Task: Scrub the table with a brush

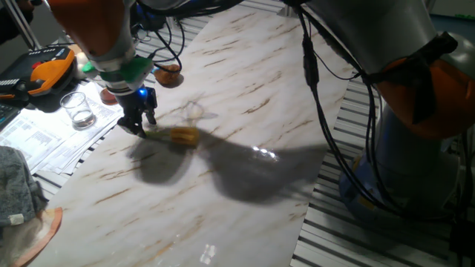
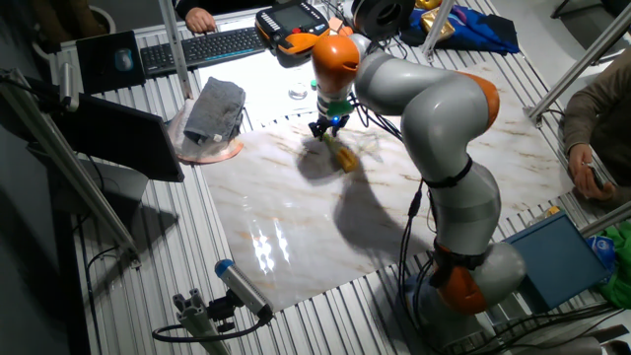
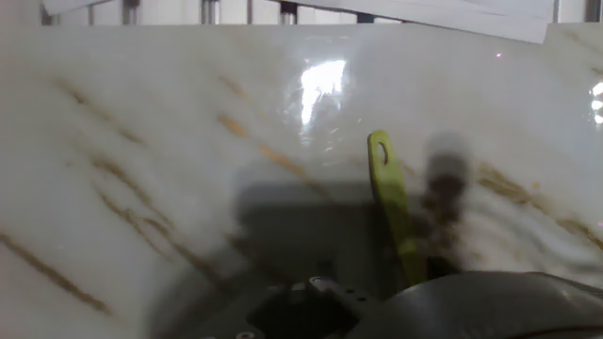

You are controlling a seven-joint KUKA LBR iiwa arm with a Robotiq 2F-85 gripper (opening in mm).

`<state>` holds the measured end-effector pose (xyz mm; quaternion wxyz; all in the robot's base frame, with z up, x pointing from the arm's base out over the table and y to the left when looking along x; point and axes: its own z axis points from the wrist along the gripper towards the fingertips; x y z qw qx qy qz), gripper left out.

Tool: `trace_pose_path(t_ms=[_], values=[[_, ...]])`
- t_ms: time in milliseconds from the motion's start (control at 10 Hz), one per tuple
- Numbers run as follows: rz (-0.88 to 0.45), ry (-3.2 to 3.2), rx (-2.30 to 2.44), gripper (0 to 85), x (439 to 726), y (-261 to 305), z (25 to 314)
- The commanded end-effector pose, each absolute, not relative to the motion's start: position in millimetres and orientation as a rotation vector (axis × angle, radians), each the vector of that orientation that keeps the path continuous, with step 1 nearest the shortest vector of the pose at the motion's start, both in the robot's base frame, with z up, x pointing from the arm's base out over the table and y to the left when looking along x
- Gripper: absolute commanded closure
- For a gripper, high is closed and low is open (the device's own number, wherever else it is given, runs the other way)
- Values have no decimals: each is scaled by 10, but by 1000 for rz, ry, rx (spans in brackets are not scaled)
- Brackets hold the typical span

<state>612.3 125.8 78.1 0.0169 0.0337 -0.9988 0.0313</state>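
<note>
A: Starting left in one fixed view: glass cup (image 1: 77, 108) and papers (image 1: 46, 138) sitting off the left edge of the table (image 1: 245, 148). Gripper (image 1: 138, 127) hovering low, just right of those, fingertips at the handle end of the brush (image 1: 174, 135).

B: Holding it?

A: Not looking closed on the thin handle, but hard telling for sure; jaws about half open. Hand view showing only a blurred bit of the gripper at the bottom edge, and the handle (image 3: 393, 202) pointing away.

B: Brush itself?

A: Lying flat on the marble left of centre, yellow-orange blocky head on the right, pale yellow-green stick with a hang hole at the tip. Blurry in the fixed views.

B: Progress?

A: Judging early: no scrub marks showing. Scrubbing strokes remaining.
</note>
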Motion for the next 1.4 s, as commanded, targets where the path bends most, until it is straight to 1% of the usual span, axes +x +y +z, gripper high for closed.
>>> trace_pose_path(t_ms=[0,200,400,600,800,1300], values=[[91,-3099,123,510,6070,1271,902],[19,-3091,250,850,5950,1206,1054],[-9,-3068,360,850,5875,1004,1278],[-6,-3084,393,850,5782,927,1402],[3,-3108,406,850,5702,917,1437],[-41,-3098,444,850,5689,902,1444]])
